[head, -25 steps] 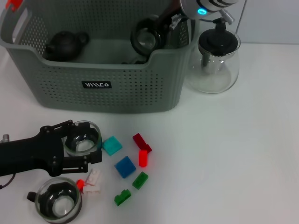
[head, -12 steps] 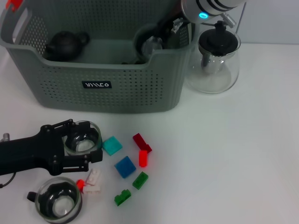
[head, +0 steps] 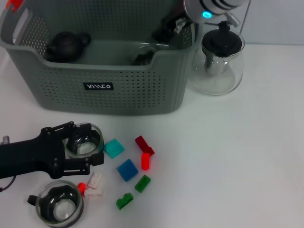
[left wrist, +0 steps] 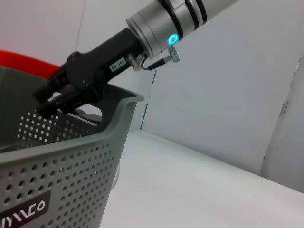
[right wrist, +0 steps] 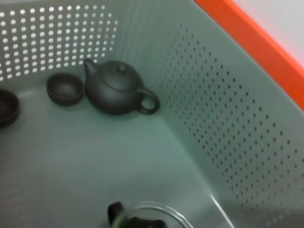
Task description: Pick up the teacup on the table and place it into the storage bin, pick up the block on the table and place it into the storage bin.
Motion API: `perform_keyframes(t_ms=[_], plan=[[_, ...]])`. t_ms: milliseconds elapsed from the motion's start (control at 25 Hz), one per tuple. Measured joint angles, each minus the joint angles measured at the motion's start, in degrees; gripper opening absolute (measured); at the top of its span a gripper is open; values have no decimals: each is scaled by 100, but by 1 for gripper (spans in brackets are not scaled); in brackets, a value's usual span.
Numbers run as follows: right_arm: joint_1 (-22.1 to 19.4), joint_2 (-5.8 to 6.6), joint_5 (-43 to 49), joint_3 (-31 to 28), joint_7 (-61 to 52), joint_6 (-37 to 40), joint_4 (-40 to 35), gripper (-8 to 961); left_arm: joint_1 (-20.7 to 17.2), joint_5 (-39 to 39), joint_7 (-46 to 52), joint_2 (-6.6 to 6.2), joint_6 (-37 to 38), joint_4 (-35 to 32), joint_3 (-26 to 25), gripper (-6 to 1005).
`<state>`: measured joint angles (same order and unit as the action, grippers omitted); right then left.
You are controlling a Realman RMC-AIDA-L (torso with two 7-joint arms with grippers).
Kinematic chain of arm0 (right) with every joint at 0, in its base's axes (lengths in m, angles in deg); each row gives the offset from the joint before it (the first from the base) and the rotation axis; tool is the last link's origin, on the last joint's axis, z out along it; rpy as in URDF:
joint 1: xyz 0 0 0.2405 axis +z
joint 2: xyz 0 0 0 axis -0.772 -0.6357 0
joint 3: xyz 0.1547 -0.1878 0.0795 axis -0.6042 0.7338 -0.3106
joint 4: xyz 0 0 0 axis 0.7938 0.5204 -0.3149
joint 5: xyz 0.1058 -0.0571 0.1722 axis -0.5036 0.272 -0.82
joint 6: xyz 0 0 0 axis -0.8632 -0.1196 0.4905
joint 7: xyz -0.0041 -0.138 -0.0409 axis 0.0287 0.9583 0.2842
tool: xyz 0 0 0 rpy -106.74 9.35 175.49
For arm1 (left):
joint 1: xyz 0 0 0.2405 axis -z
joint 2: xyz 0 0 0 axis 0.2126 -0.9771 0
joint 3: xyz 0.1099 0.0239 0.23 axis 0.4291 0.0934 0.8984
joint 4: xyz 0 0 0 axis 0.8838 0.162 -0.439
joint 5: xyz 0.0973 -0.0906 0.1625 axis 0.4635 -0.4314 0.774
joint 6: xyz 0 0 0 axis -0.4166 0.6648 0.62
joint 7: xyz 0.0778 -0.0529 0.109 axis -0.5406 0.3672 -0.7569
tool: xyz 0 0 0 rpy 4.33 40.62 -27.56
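Your left gripper [head: 85, 146] sits at lower left of the head view, fingers [head: 91, 160] spread at a glass teacup [head: 83, 142] that stands upright on the white surface [head: 228, 156]; whether they press the glass, can't tell. The cup is already at the fingers, so no sideways reach needed. The storage bin [head: 102, 85] lies straight above it in frame, with its near wall between. A second glass teacup [head: 59, 205] stands just below the gripper.

Your right gripper [head: 167, 26] is high in the bin at upper centre; finger state can't tell. Another glass teacup [right wrist: 145, 217] is on the bin floor beneath it, well apart from the dark teapot [right wrist: 116, 91].

The blocks, including a blue block [head: 127, 169], lie scattered right of the left gripper. A glass teapot [head: 219, 61] stands beside the bin's right end.
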<state>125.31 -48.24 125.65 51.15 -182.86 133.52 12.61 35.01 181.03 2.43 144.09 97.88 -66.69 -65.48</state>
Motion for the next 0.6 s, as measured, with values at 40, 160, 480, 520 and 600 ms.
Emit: perform_keyframes(t_ms=[40, 160, 480, 520, 600], plan=[[-14, -2, -3, 0, -2, 5, -64, 295, -5, 0, 0, 0, 0, 0, -9, 811], [-191, -23, -59, 0, -25, 158, -646, 376, -12, 1, 0, -3, 8, 0, -65, 811], [-1391, -28, -1205, 99, 66, 1058, -3454, 686, -31, 16, 0, -41, 72, -10, -236, 808], [-1624, -20, -1461, 166, 130, 1144, -3835, 716, -32, 14, 0, -42, 72, -15, -238, 808], [-2164, -4, -2143, 290, 347, 1362, -4603, 775, -32, 15, 0, -43, 75, -23, -256, 807]])
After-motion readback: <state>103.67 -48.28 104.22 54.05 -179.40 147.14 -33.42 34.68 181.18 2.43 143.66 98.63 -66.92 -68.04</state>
